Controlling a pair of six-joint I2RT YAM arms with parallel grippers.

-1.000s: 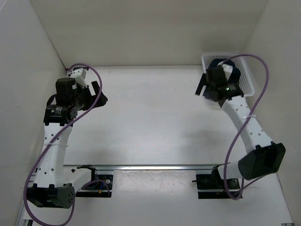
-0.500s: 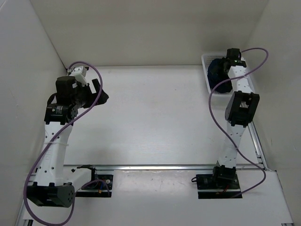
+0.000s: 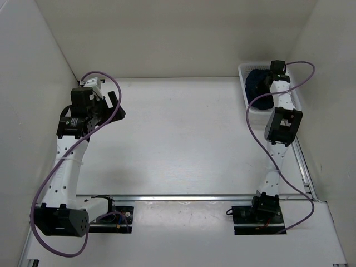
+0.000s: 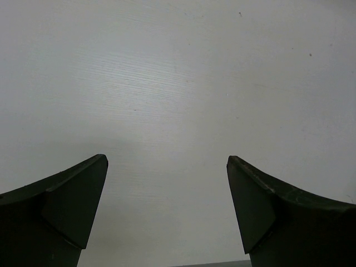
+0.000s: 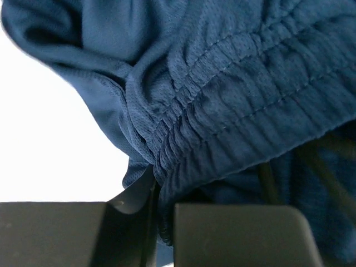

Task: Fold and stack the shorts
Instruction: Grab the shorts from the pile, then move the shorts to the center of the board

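White table [image 3: 183, 139], white walls [image 3: 167, 33], navy shorts [image 3: 256, 82]

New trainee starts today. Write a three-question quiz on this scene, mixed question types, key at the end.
1. Multiple choice: the right claw is closed on which part of the shorts? A) elastic waistband B) leg hem C) pocket
2. True or false: the left claw holds cloth.
3. Fill in: the shorts sit in the white ____ at the far right corner of the table.
Key: 1 A. 2 False; it is open over bare table. 3 basket.
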